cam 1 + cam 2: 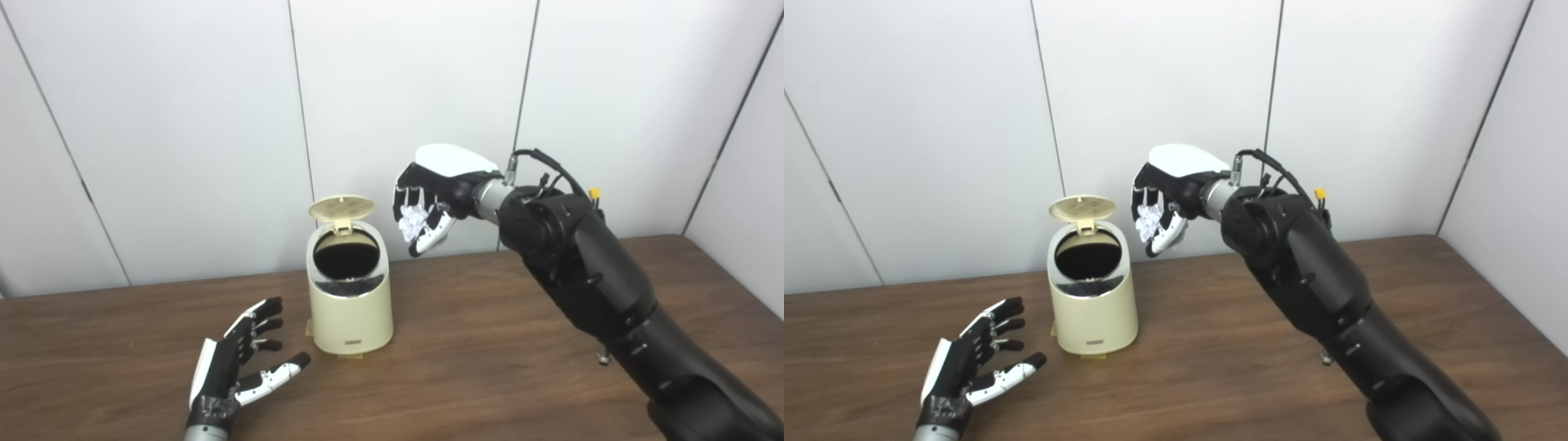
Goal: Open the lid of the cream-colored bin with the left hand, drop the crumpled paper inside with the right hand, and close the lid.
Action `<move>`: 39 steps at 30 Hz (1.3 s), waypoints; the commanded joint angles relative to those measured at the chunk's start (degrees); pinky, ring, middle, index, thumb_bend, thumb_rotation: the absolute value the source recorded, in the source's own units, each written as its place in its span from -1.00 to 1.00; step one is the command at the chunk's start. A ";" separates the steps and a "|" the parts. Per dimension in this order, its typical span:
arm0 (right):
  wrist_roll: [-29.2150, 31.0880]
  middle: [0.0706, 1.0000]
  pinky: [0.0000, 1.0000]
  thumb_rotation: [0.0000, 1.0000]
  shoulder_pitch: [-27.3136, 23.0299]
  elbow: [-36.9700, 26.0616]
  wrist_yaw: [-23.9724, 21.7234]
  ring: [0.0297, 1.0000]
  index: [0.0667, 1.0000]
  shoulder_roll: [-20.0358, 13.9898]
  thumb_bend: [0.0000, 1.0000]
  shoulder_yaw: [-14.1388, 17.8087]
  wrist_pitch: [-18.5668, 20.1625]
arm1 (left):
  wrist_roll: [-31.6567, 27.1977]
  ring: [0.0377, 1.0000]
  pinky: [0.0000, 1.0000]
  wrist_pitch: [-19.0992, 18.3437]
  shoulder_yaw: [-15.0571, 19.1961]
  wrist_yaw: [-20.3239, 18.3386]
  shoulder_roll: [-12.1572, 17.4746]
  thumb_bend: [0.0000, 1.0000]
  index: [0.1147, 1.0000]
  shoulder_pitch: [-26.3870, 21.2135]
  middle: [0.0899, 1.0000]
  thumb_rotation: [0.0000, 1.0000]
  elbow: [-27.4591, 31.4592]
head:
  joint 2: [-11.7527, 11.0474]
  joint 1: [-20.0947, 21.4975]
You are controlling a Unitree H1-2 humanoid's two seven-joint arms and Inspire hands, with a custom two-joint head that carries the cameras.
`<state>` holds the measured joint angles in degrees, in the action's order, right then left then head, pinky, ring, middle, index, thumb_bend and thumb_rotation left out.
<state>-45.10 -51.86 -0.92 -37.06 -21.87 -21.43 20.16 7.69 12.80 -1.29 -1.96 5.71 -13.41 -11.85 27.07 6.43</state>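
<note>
The cream-colored bin [350, 306] stands on the brown table [478, 343], its round lid [341, 208] tipped up behind a dark open mouth. My right hand [429, 202] is raised in the air to the right of the bin's top, shut on the white crumpled paper [412, 222], which shows between its fingers. My left hand [239, 361] rests low over the table to the left of the bin, open, fingers spread, touching nothing. In the right eye view the bin [1092, 294] and the paper [1149, 222] appear the same way.
White wall panels [184, 122] rise right behind the table's far edge. The right forearm [600, 288] slants across the table's right side. Bare wood lies in front of the bin.
</note>
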 commanded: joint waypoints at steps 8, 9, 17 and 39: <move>0.52 -0.03 -0.39 -1.00 -5.65 1.14 3.28 -0.22 -0.09 2.70 -0.01 -0.83 -5.07 | 1.40 0.54 0.27 -0.01 -1.74 1.87 -2.19 0.52 0.67 -0.55 0.62 -0.70 0.03 | 0.31 -1.28; 0.53 -0.03 -0.39 -1.00 -5.83 1.35 3.40 -0.23 -0.08 2.83 -0.01 -1.04 -5.46 | 1.55 0.54 0.26 0.01 -1.80 1.99 -2.27 0.52 0.67 -0.62 0.61 -0.69 -0.01 | 0.32 -1.37; 0.11 -0.01 -0.38 -1.00 -6.72 3.62 5.32 -0.23 -0.09 4.65 -0.01 -2.60 -8.97 | 1.36 0.53 0.26 -0.42 -2.04 2.25 -2.86 0.51 0.68 -0.89 0.62 -0.70 -0.01 | 0.50 -2.23; -0.37 -0.02 -0.38 -1.00 -6.88 9.58 8.12 -0.23 -0.07 8.18 -0.01 -4.78 -13.92 | 1.35 0.52 0.24 -1.04 -2.31 2.29 -3.71 0.48 0.67 -0.66 0.63 -0.79 1.43 | 0.91 -3.74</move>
<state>-45.17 -55.22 9.26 -31.26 -12.89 -26.79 8.28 8.88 10.84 -3.24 -0.28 2.49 -13.63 -11.49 27.95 2.64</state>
